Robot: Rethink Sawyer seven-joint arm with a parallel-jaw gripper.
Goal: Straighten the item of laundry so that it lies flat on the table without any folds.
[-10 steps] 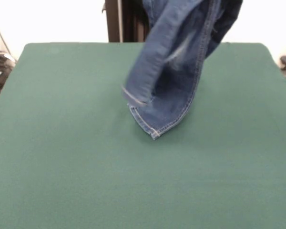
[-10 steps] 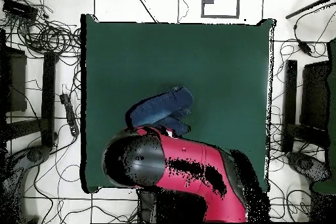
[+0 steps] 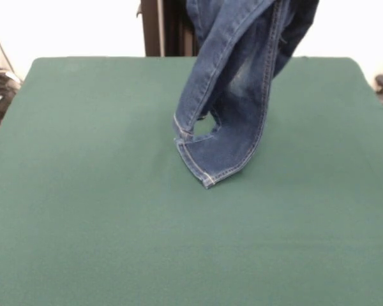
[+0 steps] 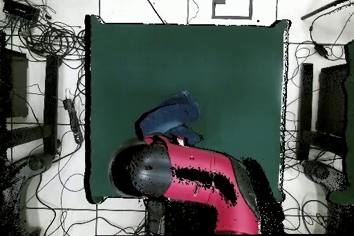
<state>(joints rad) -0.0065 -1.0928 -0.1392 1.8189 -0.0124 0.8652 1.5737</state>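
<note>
The blue denim jeans (image 3: 233, 95) hang in the air over the far middle of the green table (image 3: 83, 204). Their top runs out past the picture's top edge. Both legs dangle, and the lowest hem (image 3: 207, 178) touches or nearly touches the felt. In the overhead view the jeans (image 4: 169, 114) show as a bunched blue shape just beyond the red and black arm (image 4: 200, 178), which covers what holds them. The gripper itself shows in neither view.
The table (image 4: 228, 53) reaches far on every side of the jeans. Cables and stands (image 4: 48, 39) lie on the floor around the table. The dark pedestal (image 3: 166, 29) stands behind the far edge.
The legs have swung from a slant into a straighter hang. The shorter leg's hem has shifted slightly right and closer to the other. In the overhead view the arm has shifted slightly.
</note>
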